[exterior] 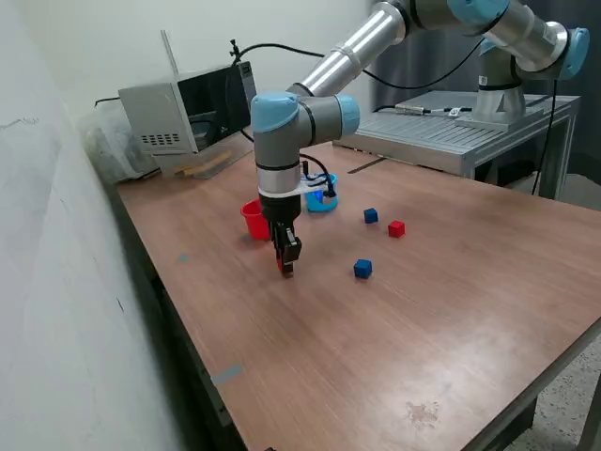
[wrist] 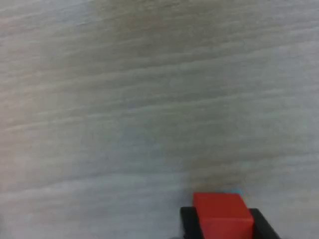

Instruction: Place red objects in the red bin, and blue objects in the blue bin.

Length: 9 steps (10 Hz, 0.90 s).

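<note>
My gripper (exterior: 285,267) points straight down at the wooden table (exterior: 376,348), its tips at or just above the surface. In the wrist view its black fingers (wrist: 187,221) sit tight on both sides of a small red cube (wrist: 223,214), which also shows at the tips in the exterior view (exterior: 282,264). The red cup (exterior: 252,219) stands just behind the gripper. The sky-blue cup (exterior: 322,200) is partly hidden behind the wrist. A second red cube (exterior: 396,228) and two dark blue cubes (exterior: 371,216) (exterior: 362,269) lie on the table towards the exterior view's right.
A white microwave (exterior: 188,108) stands at the back of the table with a plastic bag (exterior: 113,141) beside it. The arm's base sits on a metal platform (exterior: 451,132) at the back right. A wall runs along the exterior view's left.
</note>
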{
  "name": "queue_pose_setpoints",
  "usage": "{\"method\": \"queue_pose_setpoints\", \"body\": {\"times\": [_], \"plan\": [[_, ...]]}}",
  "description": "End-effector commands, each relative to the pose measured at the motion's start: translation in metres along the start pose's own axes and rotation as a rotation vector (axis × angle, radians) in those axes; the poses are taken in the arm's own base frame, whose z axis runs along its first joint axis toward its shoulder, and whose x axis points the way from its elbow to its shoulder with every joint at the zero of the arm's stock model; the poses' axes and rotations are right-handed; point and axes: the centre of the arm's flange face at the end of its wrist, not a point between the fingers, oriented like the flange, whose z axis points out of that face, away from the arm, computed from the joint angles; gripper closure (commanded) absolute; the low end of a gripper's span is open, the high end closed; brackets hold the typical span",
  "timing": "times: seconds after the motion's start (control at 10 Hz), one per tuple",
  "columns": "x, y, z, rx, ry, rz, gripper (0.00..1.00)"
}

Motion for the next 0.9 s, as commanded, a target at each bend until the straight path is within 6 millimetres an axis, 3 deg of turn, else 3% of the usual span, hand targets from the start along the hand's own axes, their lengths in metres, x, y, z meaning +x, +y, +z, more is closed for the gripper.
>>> {"method": "queue_pose_setpoints", "body": {"times": [0.0, 0.1, 0.2, 0.3, 0.5, 0.8], "plan": [[-0.03, 0.003, -0.114, -0.1, 0.017, 0.027, 1.0], [-0.051, 0.004, -0.125, -0.101, 0.012, 0.048, 1.0], [-0.069, 0.004, -0.119, -0.08, 0.003, 0.063, 1.0], [-0.098, 0.002, -0.125, -0.071, -0.005, 0.077, 1.0], [-0.147, 0.004, -0.113, -0.043, -0.018, 0.132, 1.0], [-0.182, 0.004, -0.101, -0.017, -0.027, 0.173, 1.0]]}}
